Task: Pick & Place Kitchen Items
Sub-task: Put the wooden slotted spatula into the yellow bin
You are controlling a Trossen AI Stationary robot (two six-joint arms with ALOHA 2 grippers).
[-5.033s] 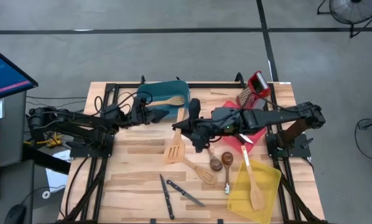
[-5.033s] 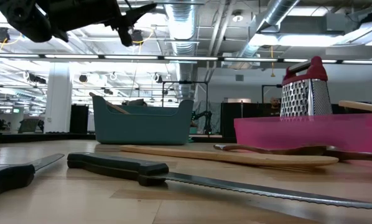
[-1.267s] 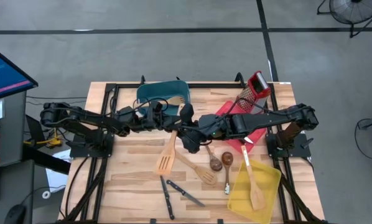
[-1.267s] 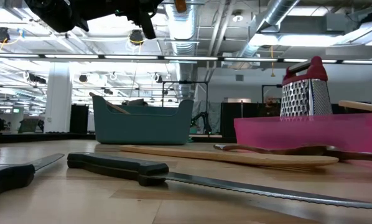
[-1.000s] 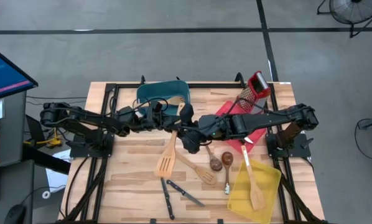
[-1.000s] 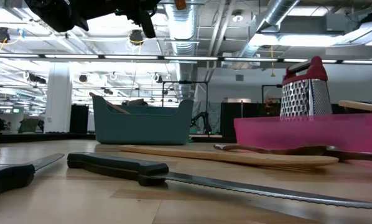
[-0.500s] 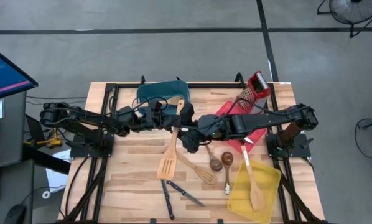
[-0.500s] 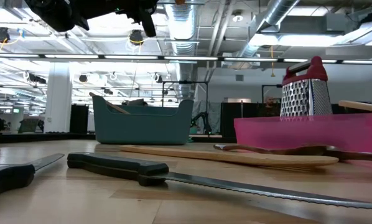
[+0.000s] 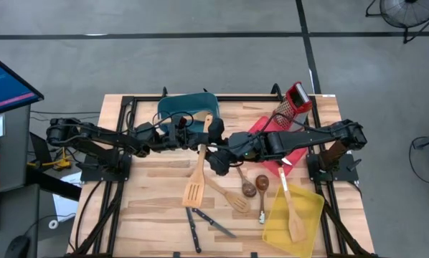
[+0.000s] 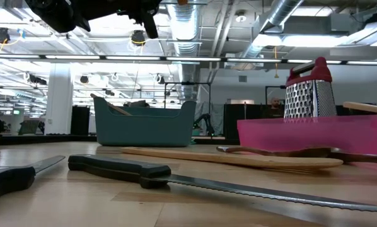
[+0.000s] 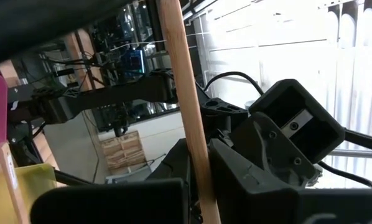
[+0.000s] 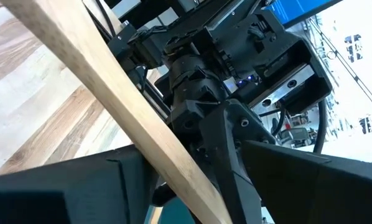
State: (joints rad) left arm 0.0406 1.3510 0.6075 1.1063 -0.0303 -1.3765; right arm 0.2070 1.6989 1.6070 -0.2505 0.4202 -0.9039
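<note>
While both arms met over the table's middle, the left gripper point(image 9: 200, 140) was clamped on the handle of a pale slotted turner point(image 9: 195, 180), whose head hung down toward the table's near side in the high view. Right gripper point(image 9: 213, 152) sat just beside that handle — its fingers looked parted around the wood in the right wrist view, though whether they touched it I couldn't tell. Other items lay scattered: a second slotted turner point(image 9: 230, 198) and two dark-bowled spoons point(image 9: 255, 188) on the bare wood, two black-handled knives point(image 9: 202, 223) near the front edge. One wooden spatula point(image 9: 292, 211) rested in the yellow bin point(image 9: 311, 209). Teal bin point(image 9: 178, 108) stood at the back just behind the left gripper, red bin point(image 9: 261, 125) mostly under the right arm — a steel grater point(image 9: 292, 100) with a red handle stood beside it.
</note>
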